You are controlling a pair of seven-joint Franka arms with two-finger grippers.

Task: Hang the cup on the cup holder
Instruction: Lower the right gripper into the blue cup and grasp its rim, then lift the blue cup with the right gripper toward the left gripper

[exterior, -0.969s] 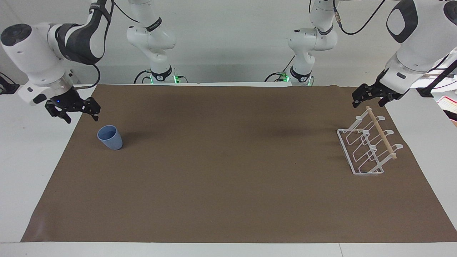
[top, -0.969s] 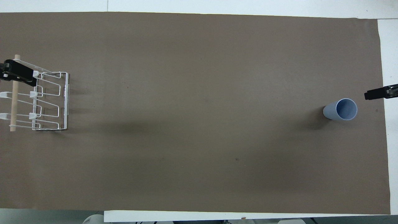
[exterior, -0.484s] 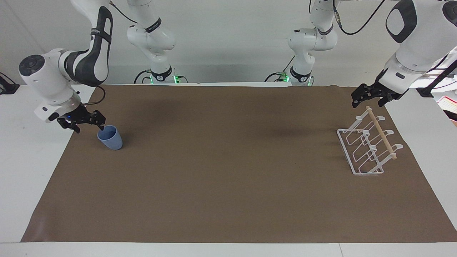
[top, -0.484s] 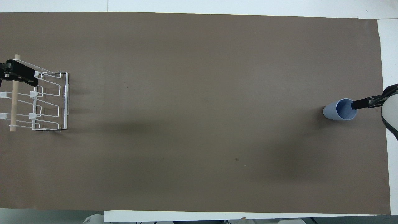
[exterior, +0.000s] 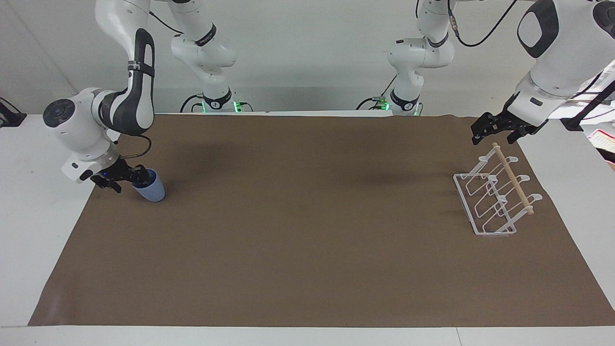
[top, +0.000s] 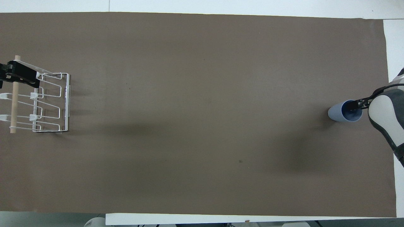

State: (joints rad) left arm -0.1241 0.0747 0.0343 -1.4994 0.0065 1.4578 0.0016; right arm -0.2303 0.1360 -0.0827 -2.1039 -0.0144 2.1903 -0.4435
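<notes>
The light-blue cup stands upright on the brown mat at the right arm's end of the table; it also shows in the overhead view. My right gripper is low at the cup's rim and open, with one finger inside the cup and the other outside; in the overhead view a finger reaches into the cup's mouth. The white wire cup holder with its wooden dowel stands at the left arm's end, also in the overhead view. My left gripper hovers open over the dowel's end farther from the robots.
A brown mat covers most of the white table. The bare white table surface shows beside the mat at both ends. Some papers lie at the table's edge by the left arm.
My right gripper has come down and across to the cup, and one finger now sits inside its rim. The cup, the holder and the left gripper have hardly moved.
</notes>
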